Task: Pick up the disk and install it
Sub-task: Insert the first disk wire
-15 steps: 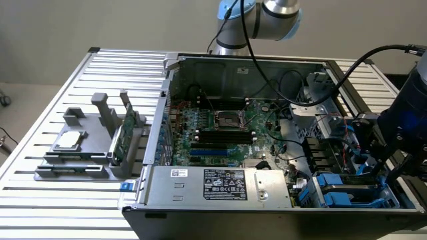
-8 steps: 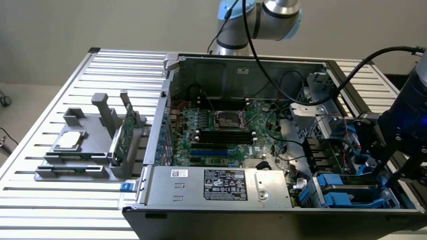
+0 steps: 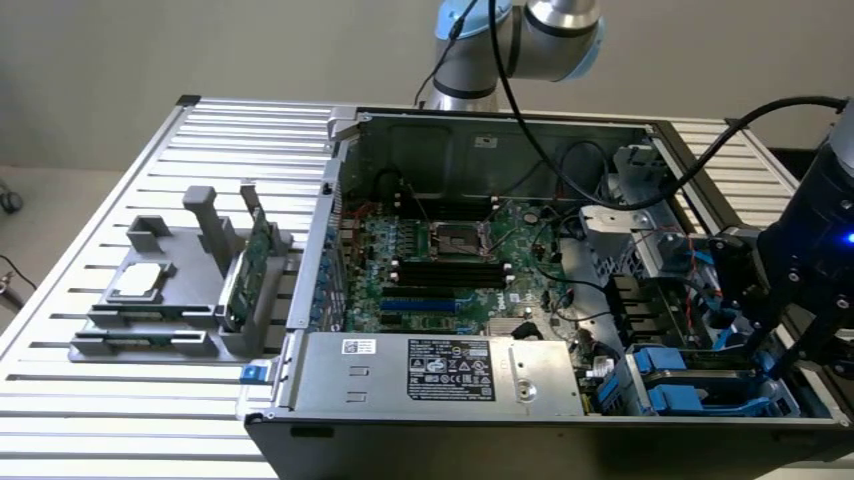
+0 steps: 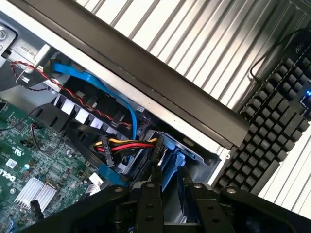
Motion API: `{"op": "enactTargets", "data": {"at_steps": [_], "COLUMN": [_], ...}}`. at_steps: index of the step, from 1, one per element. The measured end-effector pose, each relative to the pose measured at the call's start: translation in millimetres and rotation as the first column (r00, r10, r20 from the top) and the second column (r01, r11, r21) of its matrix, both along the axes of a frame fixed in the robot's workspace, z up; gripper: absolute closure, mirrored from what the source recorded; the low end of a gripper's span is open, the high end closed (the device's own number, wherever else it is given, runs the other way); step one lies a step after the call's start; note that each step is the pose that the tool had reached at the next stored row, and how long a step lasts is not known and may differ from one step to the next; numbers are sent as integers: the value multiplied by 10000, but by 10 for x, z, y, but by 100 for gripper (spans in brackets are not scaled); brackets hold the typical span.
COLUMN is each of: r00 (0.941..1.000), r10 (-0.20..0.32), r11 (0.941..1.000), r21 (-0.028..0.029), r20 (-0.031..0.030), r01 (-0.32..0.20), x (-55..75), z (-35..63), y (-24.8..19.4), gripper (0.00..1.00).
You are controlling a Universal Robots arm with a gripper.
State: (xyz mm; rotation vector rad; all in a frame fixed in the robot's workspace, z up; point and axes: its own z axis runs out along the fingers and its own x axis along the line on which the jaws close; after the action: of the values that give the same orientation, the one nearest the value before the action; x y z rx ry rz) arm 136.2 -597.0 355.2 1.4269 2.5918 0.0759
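The slatted metal table (image 3: 147,420) carries everything, and most of it is taken up by the open computer case (image 3: 481,150), lying on its side with the motherboard (image 3: 441,260) facing up. The arm (image 3: 817,240) stands over the case's corner at the exterior view's right, close to the camera. The boxy power supply (image 3: 441,372) runs along the near wall beside that corner.

The disk (image 3: 674,372) sits low in that corner's drive bay, its blue rails showing among bundled cables (the grey body is mostly hidden). The gripper (image 3: 745,328) hangs just above it and slightly toward the exterior view's right. So the disk lies down and slightly to the exterior view's left of the hand.

From the wrist, the gripper (image 4: 167,188) points right at the disk (image 4: 174,167), whose blue plastic is very close ahead. The rails seem to run along the near wall, though I would not swear to the long axis. I cannot tell whether the hand grips it or is free.
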Motion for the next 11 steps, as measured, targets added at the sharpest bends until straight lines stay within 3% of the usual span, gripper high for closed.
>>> {"op": "enactTargets", "data": {"at_steps": [3, 4, 5, 6, 10, 11], "r00": [9996, 9994, 9992, 9990, 9985, 9984], "r10": [-270, -345, -406, -447, -533, -565], "r11": [9996, 9993, 9989, 9985, 9940, 9926], "r21": [81, 130, 213, 327, 948, 1073], "r20": [-16, -26, -37, -50, -88, -95], "r01": [271, 345, 407, 449, 539, 572], "x": [-3, -5, -7, -8, -8, -8], "z": [1, 1, 0, 0, 0, 0], "y": [1, 1, 1, 1, 1, 0], "gripper": [73, 73, 73, 73, 73, 73]}}
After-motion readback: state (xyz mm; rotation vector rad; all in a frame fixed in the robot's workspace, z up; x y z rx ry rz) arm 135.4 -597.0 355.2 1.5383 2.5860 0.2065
